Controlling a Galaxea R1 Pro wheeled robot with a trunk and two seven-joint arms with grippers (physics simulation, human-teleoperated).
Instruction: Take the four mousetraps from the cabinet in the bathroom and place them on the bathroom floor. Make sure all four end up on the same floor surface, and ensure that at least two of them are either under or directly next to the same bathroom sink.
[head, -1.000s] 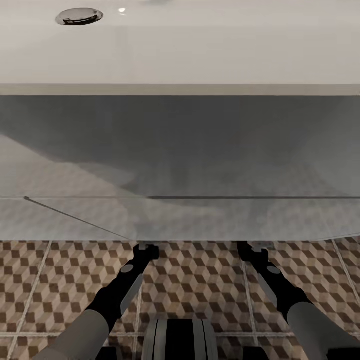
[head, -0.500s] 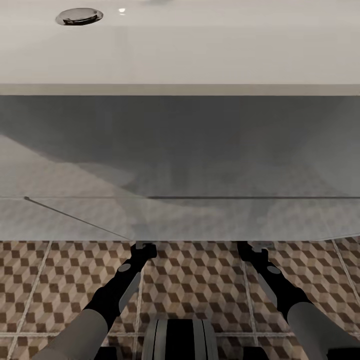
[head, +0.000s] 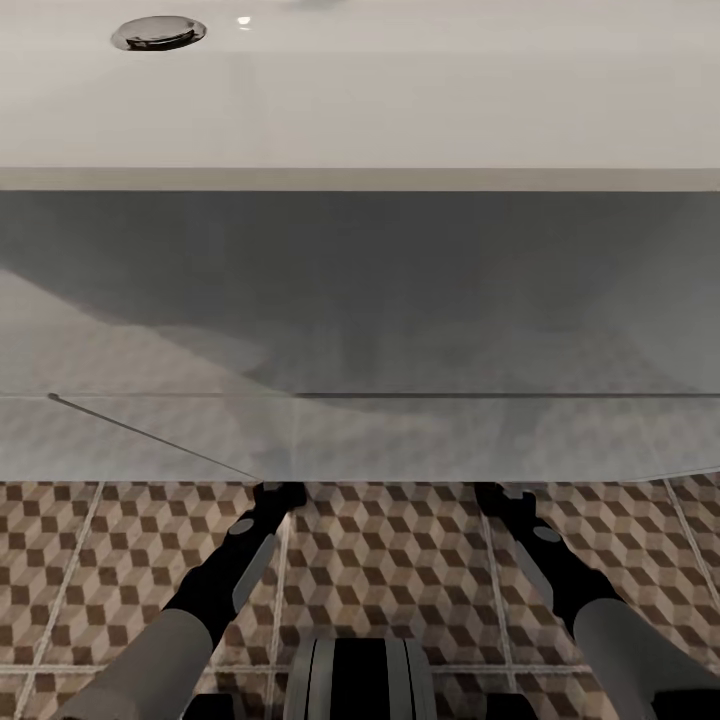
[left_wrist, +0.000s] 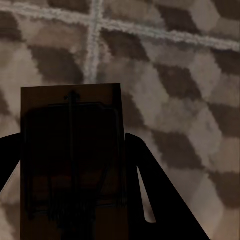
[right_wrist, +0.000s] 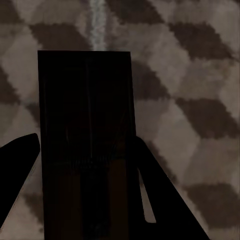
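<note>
each jaws clamp one mousetrap (left_wrist: 70, 160) (right_wrist: 85, 145).

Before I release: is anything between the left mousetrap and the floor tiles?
Nothing shows: in the left wrist view, the mousetrap in the left gripper hangs over bare bathroom floor.

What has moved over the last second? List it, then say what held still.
The left arm slid a little toward the robot's left. Nothing was taken hold of or let go in the head view. Now the left gripper holds a mousetrap and the right gripper holds another mousetrap above the bathroom floor. The right arm, sink and camera stayed put.
</note>
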